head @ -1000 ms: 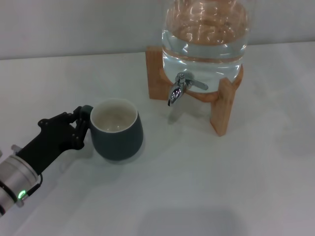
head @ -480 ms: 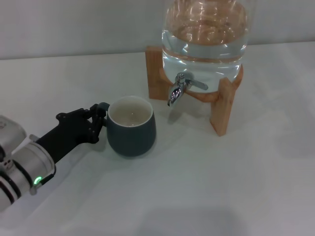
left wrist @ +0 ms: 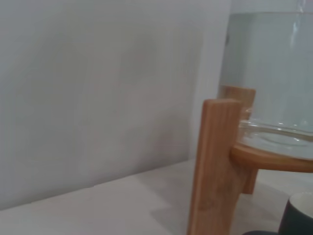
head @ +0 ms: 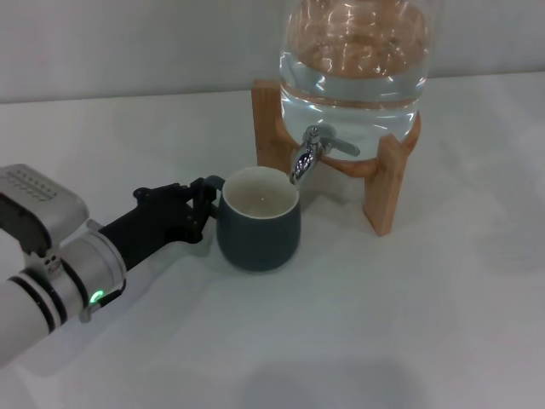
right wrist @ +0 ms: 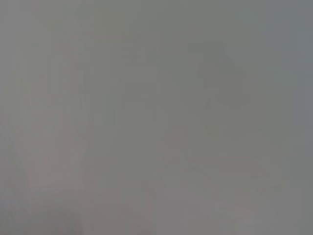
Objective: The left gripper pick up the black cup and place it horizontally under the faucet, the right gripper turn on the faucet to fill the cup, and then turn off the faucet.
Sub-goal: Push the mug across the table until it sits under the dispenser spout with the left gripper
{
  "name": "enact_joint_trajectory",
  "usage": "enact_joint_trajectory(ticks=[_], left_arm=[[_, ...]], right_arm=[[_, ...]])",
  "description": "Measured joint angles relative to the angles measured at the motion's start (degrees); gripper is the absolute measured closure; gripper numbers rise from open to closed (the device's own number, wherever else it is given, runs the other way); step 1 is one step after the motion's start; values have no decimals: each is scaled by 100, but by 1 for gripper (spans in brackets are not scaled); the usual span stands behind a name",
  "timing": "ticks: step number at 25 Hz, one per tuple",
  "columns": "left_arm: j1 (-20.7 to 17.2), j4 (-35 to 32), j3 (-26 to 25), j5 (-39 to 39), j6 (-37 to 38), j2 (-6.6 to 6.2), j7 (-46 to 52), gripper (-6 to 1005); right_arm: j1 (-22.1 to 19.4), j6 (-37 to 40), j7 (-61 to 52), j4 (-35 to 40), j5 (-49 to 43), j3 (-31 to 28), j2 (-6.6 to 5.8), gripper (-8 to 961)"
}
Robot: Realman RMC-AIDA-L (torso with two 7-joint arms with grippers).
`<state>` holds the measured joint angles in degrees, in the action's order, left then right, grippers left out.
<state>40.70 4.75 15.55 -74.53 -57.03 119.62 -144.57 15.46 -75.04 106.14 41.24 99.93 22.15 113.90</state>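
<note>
On the white table point(head: 409, 324) stands one cup point(head: 258, 223), upright, just below and left of the single faucet point(head: 308, 155). One gripper, the left point(head: 203, 209), clamps its handle, which is hidden. Jar point(head: 355, 53) top is cut off.

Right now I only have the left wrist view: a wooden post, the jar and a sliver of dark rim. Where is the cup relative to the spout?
Observer: In the head view the black cup stands upright on the table, its rim just left of and below the faucet outlet, not quite centred under it.
Operator: Is my left tool on it?
Observer: Yes, the left tool is shut on the black cup's handle, on the side away from the wooden stand.
Operator: Is the tap running?
Observer: No stream shows from the faucet, and I can't tell whether there's water in the cup.
Operator: And the right arm?
Observer: Not visible in the head view.
</note>
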Motion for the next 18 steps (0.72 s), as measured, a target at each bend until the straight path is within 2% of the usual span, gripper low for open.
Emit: enact_joint_trajectory(ticks=[18], left_arm=[[264, 370, -9, 297, 58, 9, 0, 875]], right_arm=[[-3, -114, 65, -98, 22, 0, -3, 110]])
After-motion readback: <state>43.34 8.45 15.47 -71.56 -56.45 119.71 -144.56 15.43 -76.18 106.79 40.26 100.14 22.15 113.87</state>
